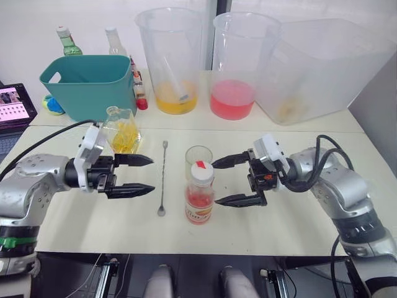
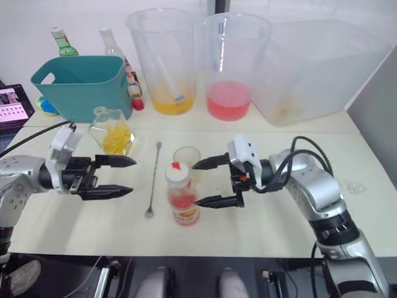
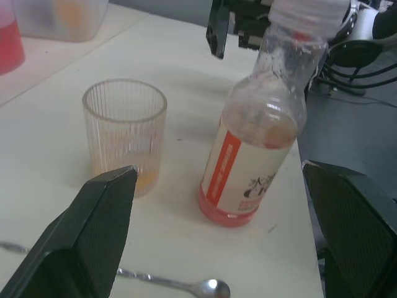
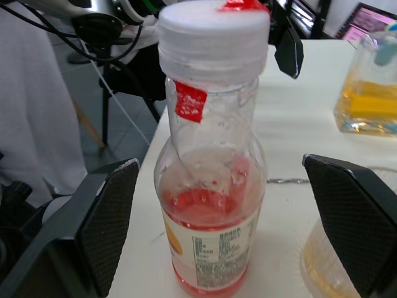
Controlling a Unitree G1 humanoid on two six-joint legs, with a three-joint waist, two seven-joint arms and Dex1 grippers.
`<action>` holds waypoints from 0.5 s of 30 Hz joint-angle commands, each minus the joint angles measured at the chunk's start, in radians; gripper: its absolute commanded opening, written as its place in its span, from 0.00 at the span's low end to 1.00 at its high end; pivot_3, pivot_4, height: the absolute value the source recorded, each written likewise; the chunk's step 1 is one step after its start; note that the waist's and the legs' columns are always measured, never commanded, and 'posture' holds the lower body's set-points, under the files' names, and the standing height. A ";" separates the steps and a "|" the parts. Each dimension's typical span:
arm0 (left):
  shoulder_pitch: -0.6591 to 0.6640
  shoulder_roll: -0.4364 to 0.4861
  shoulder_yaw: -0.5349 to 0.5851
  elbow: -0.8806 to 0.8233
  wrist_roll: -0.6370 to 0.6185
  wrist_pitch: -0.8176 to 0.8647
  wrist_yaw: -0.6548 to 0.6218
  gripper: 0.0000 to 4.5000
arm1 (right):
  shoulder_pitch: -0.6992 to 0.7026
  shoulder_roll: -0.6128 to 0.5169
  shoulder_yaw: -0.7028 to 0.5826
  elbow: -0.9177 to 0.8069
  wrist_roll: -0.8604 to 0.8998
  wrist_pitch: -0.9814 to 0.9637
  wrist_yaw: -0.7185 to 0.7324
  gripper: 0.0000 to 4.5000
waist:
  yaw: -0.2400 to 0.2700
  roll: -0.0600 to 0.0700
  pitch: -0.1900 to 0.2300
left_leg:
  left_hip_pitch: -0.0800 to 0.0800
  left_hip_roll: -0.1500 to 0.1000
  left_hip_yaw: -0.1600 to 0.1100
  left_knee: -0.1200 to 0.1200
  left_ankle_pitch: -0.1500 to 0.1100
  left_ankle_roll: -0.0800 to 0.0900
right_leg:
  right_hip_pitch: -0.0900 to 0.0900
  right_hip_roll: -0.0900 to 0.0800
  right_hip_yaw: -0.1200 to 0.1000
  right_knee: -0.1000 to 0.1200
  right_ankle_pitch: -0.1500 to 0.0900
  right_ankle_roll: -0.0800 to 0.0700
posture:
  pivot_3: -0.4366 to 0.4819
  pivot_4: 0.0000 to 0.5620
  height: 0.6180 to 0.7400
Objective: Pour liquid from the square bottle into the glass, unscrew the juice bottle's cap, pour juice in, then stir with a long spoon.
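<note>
Right gripper [image 1: 226, 181] spread wide, empty, just right of slim clear plastic juice bottle with pink liquid [image 1: 200, 195]; bottle upright, long axis vertical, white red-banded cap [image 1: 200, 169] on. Left gripper [image 1: 139, 175] also spread, empty, farther off beyond thin silver long spoon [image 1: 163, 179]. Right arm nearer (likely grasps bottle). Small ribbed clear glass [image 1: 198, 156] just behind bottle, some yellow liquid at bottom.

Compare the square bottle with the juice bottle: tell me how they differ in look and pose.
The square bottle is squat glass with flat sides and yellow contents; the juice bottle is slim plastic with pink liquid and an orange-and-white label. The square bottle sits upright behind the left pincer, while the juice bottle stands upright beside the right pincer, its white cap on. Both are clear and only partly full.
</note>
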 commanded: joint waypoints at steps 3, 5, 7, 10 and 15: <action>0.114 0.031 0.137 -0.144 -0.067 0.037 0.054 1.00 | -0.108 0.062 0.025 0.081 -0.006 -0.045 0.135 0.99 | 0.001 0.000 0.000 | 0.000 0.000 0.000 0.000 0.000 0.000 | 0.000 0.000 0.000 0.000 0.000 0.000 | 0.48 0.27 0.89; 0.160 0.030 0.176 -0.189 -0.084 0.052 0.083 1.00 | -0.133 0.085 0.031 0.104 0.001 -0.049 0.186 0.99 | 0.004 0.000 0.000 | 0.000 0.000 -0.001 0.000 0.000 0.000 | 0.000 -0.001 -0.001 0.001 0.000 0.000 | 0.48 0.27 0.89; 0.199 0.028 0.208 -0.223 -0.095 0.059 0.106 1.00 | -0.159 0.110 0.029 0.134 -0.001 -0.055 0.217 0.99 | 0.005 0.000 0.000 | 0.000 0.000 -0.002 0.000 0.000 0.000 | 0.000 -0.001 -0.002 0.001 0.000 0.000 | 0.48 0.27 0.89; 0.250 0.029 0.255 -0.275 -0.119 0.081 0.141 1.00 | -0.209 0.148 0.045 0.213 -0.023 -0.093 0.259 0.99 | 0.008 0.000 0.000 | 0.000 0.000 -0.002 0.000 0.000 0.000 | 0.000 -0.001 -0.003 0.001 0.000 -0.001 | 0.48 0.27 0.89; 0.336 0.014 0.335 -0.350 -0.148 0.091 0.200 1.00 | -0.248 0.186 0.106 0.296 -0.035 -0.167 0.280 0.88 | 0.004 0.000 0.000 | 0.001 0.001 -0.002 -0.001 0.000 0.000 | 0.000 -0.001 -0.004 0.001 0.000 -0.002 | 0.48 0.27 0.89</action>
